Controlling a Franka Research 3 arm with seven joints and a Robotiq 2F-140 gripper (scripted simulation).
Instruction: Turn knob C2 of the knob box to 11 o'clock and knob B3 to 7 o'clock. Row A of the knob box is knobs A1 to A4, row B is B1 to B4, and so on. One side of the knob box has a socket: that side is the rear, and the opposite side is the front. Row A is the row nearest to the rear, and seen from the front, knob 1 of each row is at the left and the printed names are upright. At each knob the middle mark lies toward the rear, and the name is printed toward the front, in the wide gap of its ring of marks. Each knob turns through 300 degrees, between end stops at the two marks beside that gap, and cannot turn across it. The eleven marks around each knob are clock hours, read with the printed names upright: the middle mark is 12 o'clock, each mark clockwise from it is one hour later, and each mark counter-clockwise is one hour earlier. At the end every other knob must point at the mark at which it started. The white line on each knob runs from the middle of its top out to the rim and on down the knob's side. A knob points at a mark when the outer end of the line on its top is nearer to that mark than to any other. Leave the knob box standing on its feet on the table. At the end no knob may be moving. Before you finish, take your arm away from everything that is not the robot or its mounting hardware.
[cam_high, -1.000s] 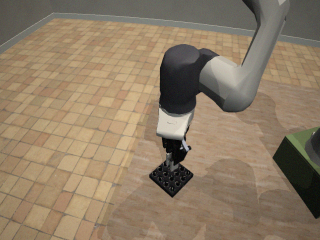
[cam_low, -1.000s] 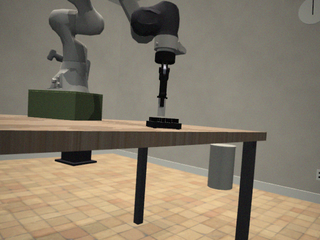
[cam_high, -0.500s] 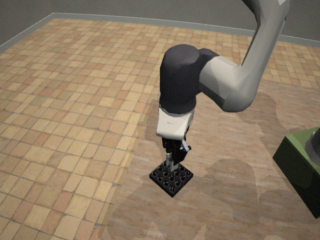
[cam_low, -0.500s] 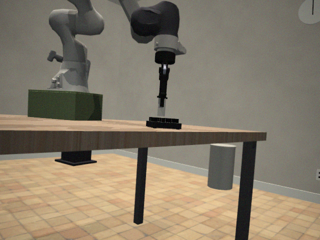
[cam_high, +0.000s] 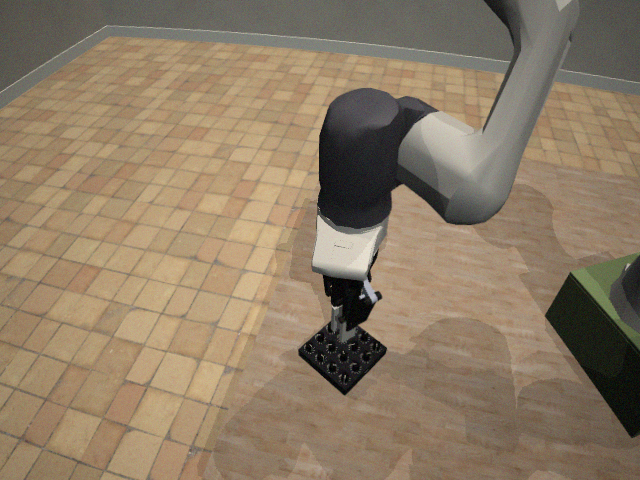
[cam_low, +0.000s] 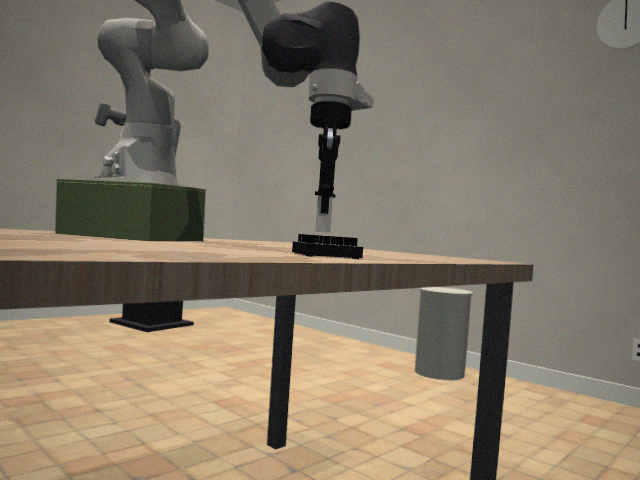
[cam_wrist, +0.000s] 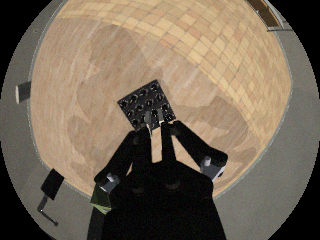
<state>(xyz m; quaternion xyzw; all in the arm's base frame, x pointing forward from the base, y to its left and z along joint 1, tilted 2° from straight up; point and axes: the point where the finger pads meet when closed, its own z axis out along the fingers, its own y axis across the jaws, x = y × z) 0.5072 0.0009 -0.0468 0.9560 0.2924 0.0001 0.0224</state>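
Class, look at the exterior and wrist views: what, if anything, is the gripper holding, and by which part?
A knob is held. The gripper is down at the knob box with its fingers nearly closed and the knob between them.

Knob box (cam_high: 342, 358) stood on the surface (cam_high: 465, 310) near its edge, pincer (cam_high: 341, 338) directly above it, arm's pedestal (cam_high: 589, 310) well apart at 3 o'clock.

top: looking down at a slant from high up, table (cam_high: 465, 289) plus floor | exterior: sitting low near table-edge height, facing sideways toward wall | wrist: fisheye peering down past fingers, detail likely too small | all sharing knob box (cam_high: 342, 357)
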